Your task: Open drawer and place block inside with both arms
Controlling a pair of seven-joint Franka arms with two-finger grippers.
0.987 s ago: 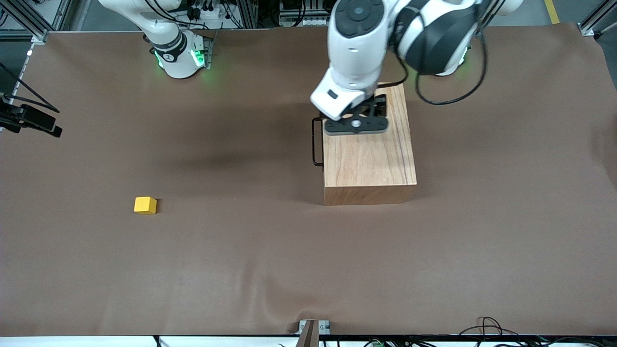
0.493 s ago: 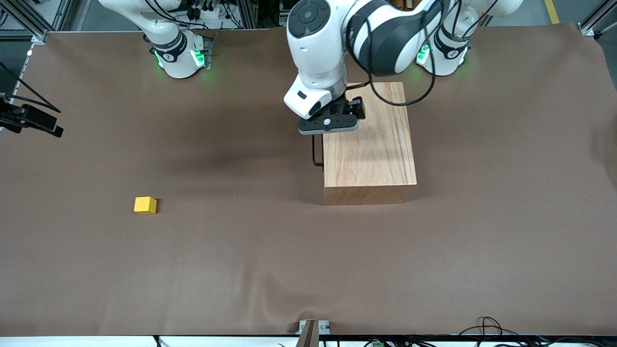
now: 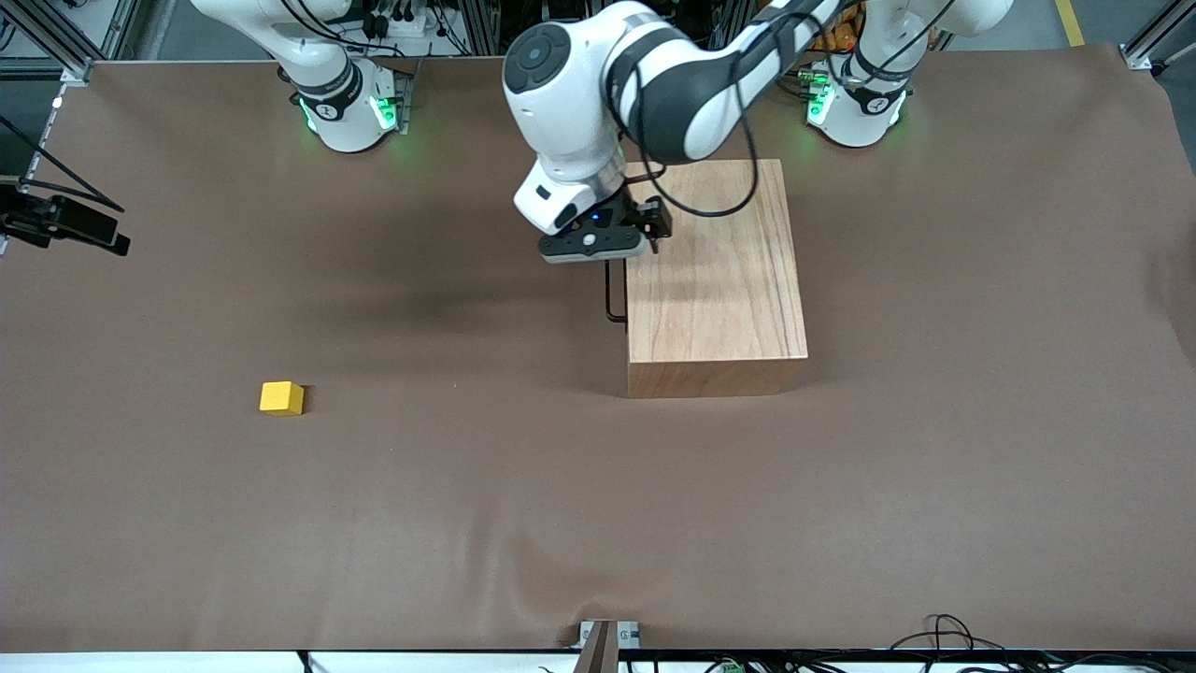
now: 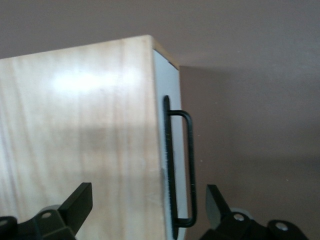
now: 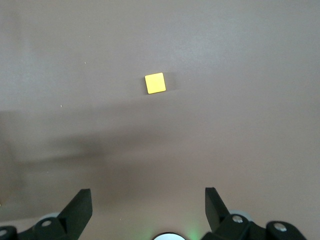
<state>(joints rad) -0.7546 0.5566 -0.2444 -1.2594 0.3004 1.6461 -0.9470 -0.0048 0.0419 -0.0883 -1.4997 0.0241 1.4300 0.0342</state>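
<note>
The drawer is shut: its white front (image 4: 177, 150) sits flush in the wooden box (image 3: 715, 280), and the black wire handle (image 3: 614, 292) (image 4: 191, 165) faces the right arm's end of the table. My left gripper (image 3: 603, 245) (image 4: 148, 197) hangs open over the box's handle edge. One of its fingers is above the box top and the other above the cloth past the handle, touching nothing. The yellow block (image 3: 281, 397) (image 5: 155, 82) lies alone on the brown cloth toward the right arm's end. My right gripper (image 5: 148, 200) is open and empty, high above the cloth, with the block below it.
The right arm's base (image 3: 346, 103) and the left arm's base (image 3: 855, 103) stand along the table's back edge. My black right gripper (image 3: 65, 224) juts in at the right arm's end. A metal bracket (image 3: 598, 640) and cables (image 3: 944, 636) sit at the front edge.
My left arm has swung from over the box top toward the right arm's end, bringing its gripper over the handle edge. Block and box have not moved.
</note>
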